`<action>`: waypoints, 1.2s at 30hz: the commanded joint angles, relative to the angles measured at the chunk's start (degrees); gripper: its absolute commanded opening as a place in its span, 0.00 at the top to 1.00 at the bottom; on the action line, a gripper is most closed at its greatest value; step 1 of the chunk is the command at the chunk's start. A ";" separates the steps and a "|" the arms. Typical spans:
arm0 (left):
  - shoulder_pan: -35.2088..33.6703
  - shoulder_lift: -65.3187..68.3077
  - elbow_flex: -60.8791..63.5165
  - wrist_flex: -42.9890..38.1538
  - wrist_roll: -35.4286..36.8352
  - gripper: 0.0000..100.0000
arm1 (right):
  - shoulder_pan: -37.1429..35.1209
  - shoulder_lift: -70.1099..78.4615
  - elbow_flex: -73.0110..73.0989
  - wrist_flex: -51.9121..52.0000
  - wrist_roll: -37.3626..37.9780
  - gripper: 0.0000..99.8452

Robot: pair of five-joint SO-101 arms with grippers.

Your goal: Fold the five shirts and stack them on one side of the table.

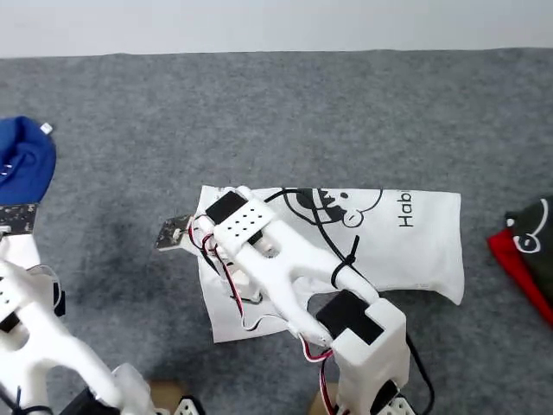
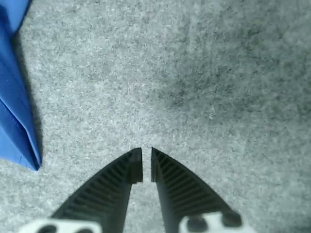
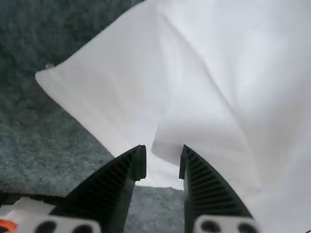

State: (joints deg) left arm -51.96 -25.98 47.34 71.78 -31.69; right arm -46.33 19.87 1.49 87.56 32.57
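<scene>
Hovering at the left end of the white shirt (image 1: pixel 389 246), the right hand (image 3: pixel 163 155) has its fingers a little apart, with a folded edge of cloth just ahead of the tips and nothing clamped. The shirt lies mid-desk (image 1: pixel 259 104), its long axis side to side, running rightward from that hand. Which end is the collar I cannot tell. The left hand (image 2: pixel 146 158) is all but closed on nothing and sits over bare desk beside the blue shirt (image 1: pixel 24 160) — the farther arm.
</scene>
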 commanded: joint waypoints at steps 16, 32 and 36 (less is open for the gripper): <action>0.35 -1.67 -0.31 -1.14 0.00 0.96 | 0.75 5.85 -11.43 3.12 0.00 0.97; 0.35 -1.41 -0.22 -4.31 -0.26 0.96 | 0.48 6.20 -18.11 14.64 -2.99 0.86; 1.14 -1.32 -0.22 -4.22 -0.26 0.96 | -2.59 8.04 -17.85 12.70 -2.99 0.86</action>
State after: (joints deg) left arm -51.96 -25.98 47.34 68.53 -31.60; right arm -47.12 27.69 -13.89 100.04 30.20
